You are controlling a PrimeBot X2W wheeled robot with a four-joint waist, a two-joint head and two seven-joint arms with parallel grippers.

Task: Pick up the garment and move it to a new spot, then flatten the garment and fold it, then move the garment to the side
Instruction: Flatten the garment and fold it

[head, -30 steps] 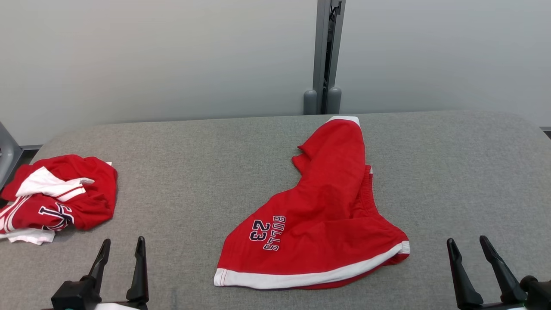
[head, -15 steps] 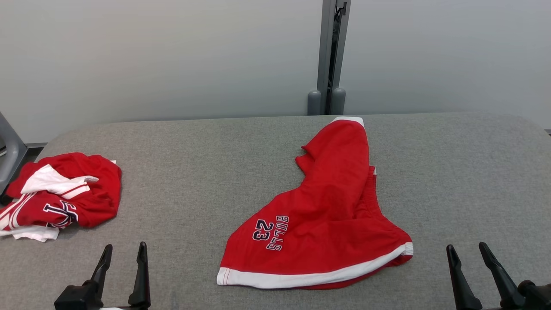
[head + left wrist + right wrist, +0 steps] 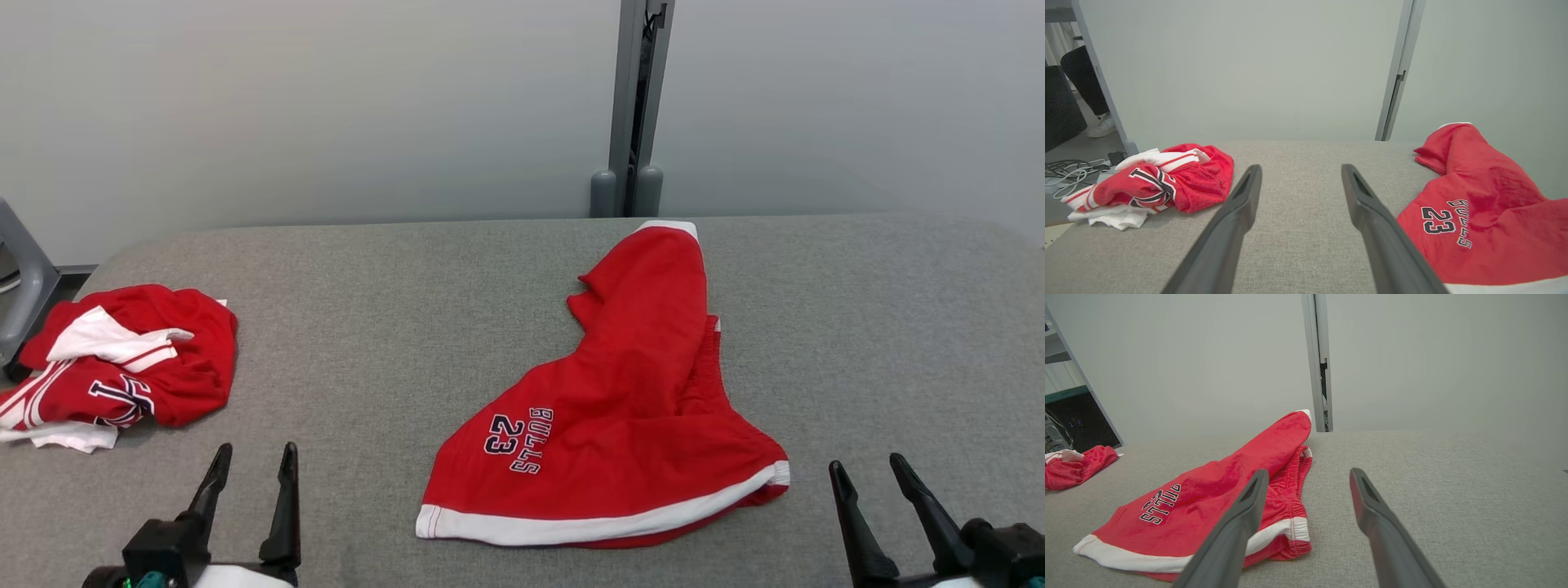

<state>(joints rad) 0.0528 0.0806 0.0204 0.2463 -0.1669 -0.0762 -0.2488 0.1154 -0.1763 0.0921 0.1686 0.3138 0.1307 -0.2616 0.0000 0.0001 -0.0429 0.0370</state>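
The garment, red shorts (image 3: 637, 408) with white hems and "BULLS 23" lettering, lies loosely spread and partly doubled over in the middle of the grey table (image 3: 367, 310). My left gripper (image 3: 256, 449) hovers open at the near edge, well to the left of the shorts. Its wrist view shows the left gripper (image 3: 1301, 167) with bare table between its fingers and the shorts (image 3: 1478, 204) to the right. Open as well, my right gripper (image 3: 865, 463) sits just right of the shorts' near corner. In the right wrist view the right gripper (image 3: 1309, 471) holds nothing, and the shorts (image 3: 1229, 486) lie beyond its left finger.
A second red and white garment (image 3: 131, 363) lies crumpled at the table's left edge, also seen as the crumpled garment (image 3: 1167, 179). A grey post (image 3: 637, 106) stands behind the far edge against a pale wall. Cables (image 3: 1065, 171) and a person's foot (image 3: 1100, 124) are on the floor at left.
The head camera has shifted a little. Both grippers have edged inward toward the shorts, still open. Neither garment has changed shape.
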